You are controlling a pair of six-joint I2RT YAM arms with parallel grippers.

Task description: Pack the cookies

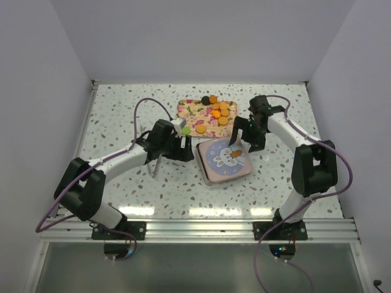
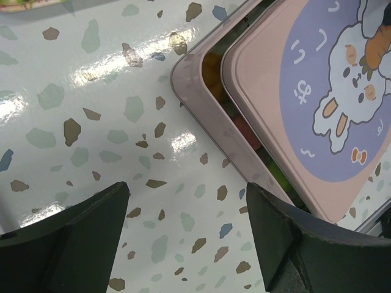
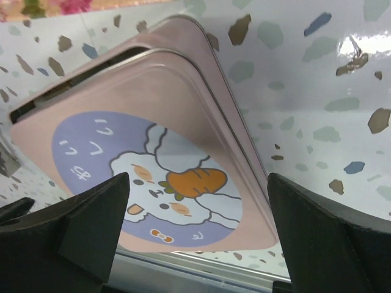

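Two arms reach inward from the near edge, elbows bent; left gripper [image 2: 188, 204] sits low over the speckled table [image 1: 122, 122] at 9 o'clock of the tin [image 2: 198, 101], jaws spread wide, released, nothing between the fingers [image 2: 79, 238]; right gripper [image 3: 195, 201] hangs above the tin's 1 o'clock corner, jaws fully spread, released, nothing gripped.
Rabbit lid [image 3: 116, 97] lies askew on the tin, not seated; a gap shows along its left edge.
Cookies [image 1: 215, 110], mostly orange with one black, lie on the floral tray [image 1: 188, 110] at 12 o'clock of the tin; left wrist view shows more inside the tin through the gap, orange, pink and green; the lid covers the rest.
Purple cables loop from both wrists.
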